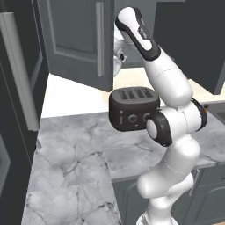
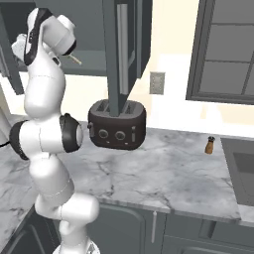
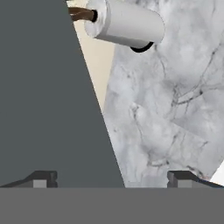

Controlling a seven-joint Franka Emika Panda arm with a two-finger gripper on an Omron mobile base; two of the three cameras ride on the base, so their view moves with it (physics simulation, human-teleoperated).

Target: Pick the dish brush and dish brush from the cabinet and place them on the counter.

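Observation:
My gripper [image 3: 112,179] is open with nothing between its fingertips [image 3: 43,179]. In the left base view my hand [image 1: 118,58] is raised beside the edge of the open door [image 1: 79,44] of the dark blue-grey cabinet. A flat panel of the cabinet [image 3: 43,100] fills the left of the hand view, with the marble counter [image 3: 175,109] far below on the right. A slim cream-tan handle of a dish brush [image 2: 76,59] pokes out over the grey shelf [image 2: 92,67] just right of my wrist; its head is hidden behind the arm.
A black toaster [image 1: 132,109] [image 2: 117,125] stands on the counter [image 1: 74,154] under the cabinet. A white paper towel roll [image 3: 124,22] lies below my hand. A small pepper mill [image 2: 210,145] and a sink [image 2: 243,171] are at the right. The tall dark unit [image 1: 17,88] stands at left.

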